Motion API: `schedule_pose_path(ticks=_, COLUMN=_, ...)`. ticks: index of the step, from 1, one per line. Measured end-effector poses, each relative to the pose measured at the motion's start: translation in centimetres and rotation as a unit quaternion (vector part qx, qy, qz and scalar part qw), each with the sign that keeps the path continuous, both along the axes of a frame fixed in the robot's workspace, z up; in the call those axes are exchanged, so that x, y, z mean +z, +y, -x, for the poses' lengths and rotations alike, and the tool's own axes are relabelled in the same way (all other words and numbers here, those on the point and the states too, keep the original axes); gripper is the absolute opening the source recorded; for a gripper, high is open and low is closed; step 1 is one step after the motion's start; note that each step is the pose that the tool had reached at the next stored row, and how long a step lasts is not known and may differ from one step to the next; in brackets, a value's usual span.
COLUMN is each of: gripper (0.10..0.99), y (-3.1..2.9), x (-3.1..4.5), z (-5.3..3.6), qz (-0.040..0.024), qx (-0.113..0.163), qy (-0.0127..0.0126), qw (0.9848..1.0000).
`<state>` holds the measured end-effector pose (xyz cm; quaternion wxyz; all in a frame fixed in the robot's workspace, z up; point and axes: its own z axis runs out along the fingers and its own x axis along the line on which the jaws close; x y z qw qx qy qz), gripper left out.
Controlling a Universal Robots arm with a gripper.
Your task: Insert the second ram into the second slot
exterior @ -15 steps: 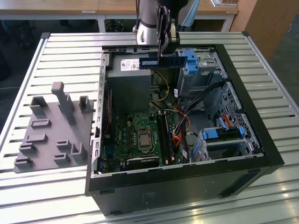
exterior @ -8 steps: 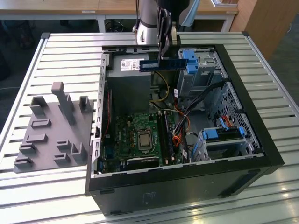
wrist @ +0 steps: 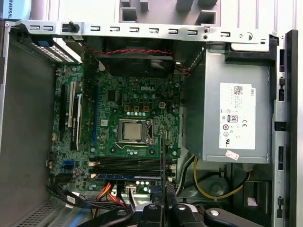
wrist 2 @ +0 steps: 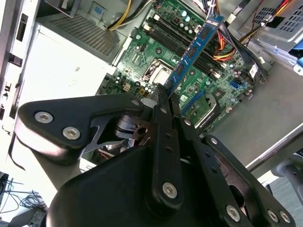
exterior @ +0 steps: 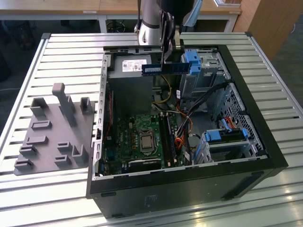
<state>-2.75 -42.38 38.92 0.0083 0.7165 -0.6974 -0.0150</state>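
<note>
Pincer [wrist 2: 163,97] w/ ram [exterior: 165,68] above PC case [exterior: 265,142], mobo [exterior: 130,137] below.

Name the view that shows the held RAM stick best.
The second wrist view: the second ram shows its chip-lined face, clamped in the gripper above the motherboard. The exterior view shows its blue side, held over the case; the first wrist view shows a thin edge.

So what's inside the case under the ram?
The motherboard, with its slots and processor socket, lies below the ram. The hand hides the board's nearer part.
</note>
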Motion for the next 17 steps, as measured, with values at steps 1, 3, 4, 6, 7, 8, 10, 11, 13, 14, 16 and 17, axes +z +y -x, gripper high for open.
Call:
schedule_pose_path(ticks=1, gripper=0.137, y=-0.07, x=0.00, z=0.00, qz=0.0000, qx=0.000, qy=0.0000, qw=1.0000)
schedule_pose_path(ticks=3, gripper=0.137, y=-0.22, x=-0.01, z=0.00, qz=0.0001, qx=0.000, qy=0.0000, qw=1.0000)
schedule_pose_path(ticks=4, gripper=0.137, y=-0.30, x=-0.02, z=0.00, qz=0.0000, qx=0.000, qy=0.0000, qw=1.0000)
schedule_pose_path(ticks=6, gripper=0.137, y=-0.46, x=-0.03, z=0.00, qz=0.0000, qx=0.000, qy=0.0000, qw=1.0000)
schedule_pose_path(ticks=7, gripper=0.137, y=-0.54, x=-0.03, z=0.00, qz=0.0000, qx=0.000, qy=0.0000, qw=1.0000)
schedule_pose_path(ticks=8, gripper=0.137, y=-0.62, x=-0.03, z=0.00, qz=0.0000, qx=0.000, qy=0.0000, qw=1.0000)
schedule_pose_path(ticks=10, gripper=0.137, y=-0.78, x=-0.04, z=0.00, qz=0.0000, qx=0.000, qy=0.0000, qw=1.0000)
schedule_pose_path(ticks=11, gripper=0.137, y=-0.86, x=-0.04, z=0.00, qz=0.0000, qx=0.000, qy=0.0000, qw=1.0000)
schedule_pose_path(ticks=13, gripper=0.137, y=-0.99, x=-0.04, z=0.00, qz=0.0000, qx=0.000, qy=0.0000, qw=1.0000)
schedule_pose_path(ticks=14, gripper=0.137, y=-1.06, x=-0.05, z=0.00, qz=0.0000, qx=0.000, qy=0.0000, qw=1.0000)
schedule_pose_path(ticks=16, gripper=0.137, y=-1.19, x=-0.05, z=0.00, qz=0.0000, qx=0.000, qy=0.0000, qw=1.0000)
schedule_pose_path(ticks=17, gripper=0.137, y=-1.26, x=-0.05, z=0.00, qz=0.0000, qx=0.000, qy=0.0000, qw=1.0000)
